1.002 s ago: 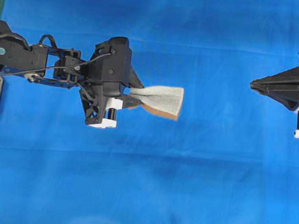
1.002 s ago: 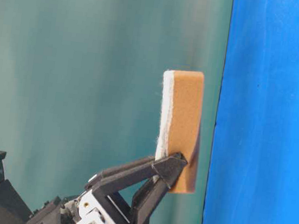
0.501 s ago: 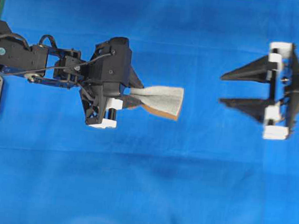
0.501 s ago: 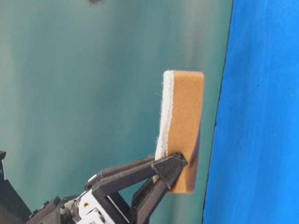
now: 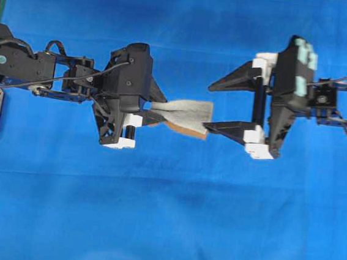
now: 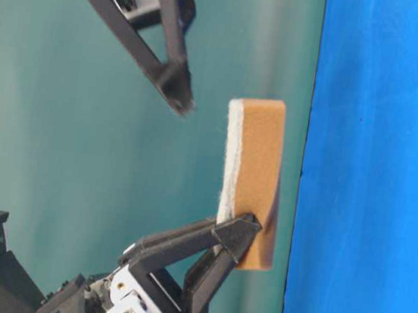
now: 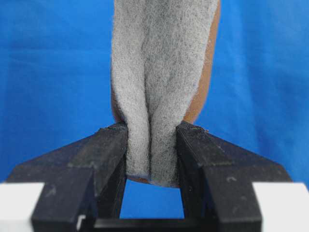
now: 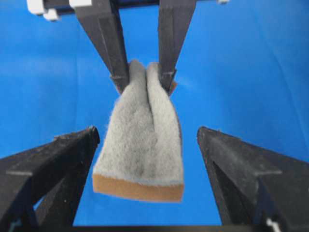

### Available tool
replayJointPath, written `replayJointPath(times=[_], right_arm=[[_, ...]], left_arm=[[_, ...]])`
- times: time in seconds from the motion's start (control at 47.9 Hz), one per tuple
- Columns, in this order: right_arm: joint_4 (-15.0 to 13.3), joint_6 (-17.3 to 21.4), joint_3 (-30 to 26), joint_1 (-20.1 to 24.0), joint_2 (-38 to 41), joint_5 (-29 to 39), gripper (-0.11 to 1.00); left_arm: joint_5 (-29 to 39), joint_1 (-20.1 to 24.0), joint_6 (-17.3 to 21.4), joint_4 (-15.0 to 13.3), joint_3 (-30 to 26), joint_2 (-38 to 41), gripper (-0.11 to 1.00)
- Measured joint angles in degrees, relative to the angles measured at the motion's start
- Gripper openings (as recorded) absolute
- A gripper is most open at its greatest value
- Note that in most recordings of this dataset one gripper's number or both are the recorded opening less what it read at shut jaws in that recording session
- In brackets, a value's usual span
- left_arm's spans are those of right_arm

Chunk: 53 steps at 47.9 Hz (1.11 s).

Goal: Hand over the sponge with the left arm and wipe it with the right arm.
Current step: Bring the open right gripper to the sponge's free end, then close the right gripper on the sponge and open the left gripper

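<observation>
The sponge (image 5: 186,114) is held pinched in the left claw (image 5: 146,112) above the blue surface (image 5: 164,227); the right claw (image 5: 209,106) stands wide around its free end. An off-centre closure could twist it loose. Only the table-level view shows the vertical offset between them.

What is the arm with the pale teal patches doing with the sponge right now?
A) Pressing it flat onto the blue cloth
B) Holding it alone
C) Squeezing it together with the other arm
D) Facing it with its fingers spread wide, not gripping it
D: the right arm's fingers stand wide apart either side of the sponge, which only the left arm's fingers pinch.
</observation>
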Motion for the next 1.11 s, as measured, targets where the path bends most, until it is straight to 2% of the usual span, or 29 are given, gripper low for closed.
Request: replayJointPath(times=[0.501, 0.835, 0.939, 1.065, 1.106], right_arm=[[0.09, 1.49, -5.54, -0.09, 8.79, 5.89, 0.74], [0.09, 2.11, -5.98, -0.18, 9.49, 6.50, 0.74], [0.09, 1.76, -6.06, -0.18, 9.40, 6.42, 0.62], [-0.44, 1.32, -6.06, -0.18, 9.40, 6.77, 0.33], [-0.53, 1.23, -6.15, -0.18, 9.40, 7.03, 0.28]], left_arm=[[0.09, 0.18, 0.18, -0.09, 0.09, 0.09, 0.24], [0.18, 0.26, 0.18, -0.09, 0.09, 0.09, 0.22], [0.18, 0.35, 0.18, 0.00, 0.00, 0.09, 0.22], [0.09, 0.35, 0.00, -0.09, 0.00, 0.00, 0.22], [0.00, 0.26, 0.09, 0.00, 0.00, 0.00, 0.22]])
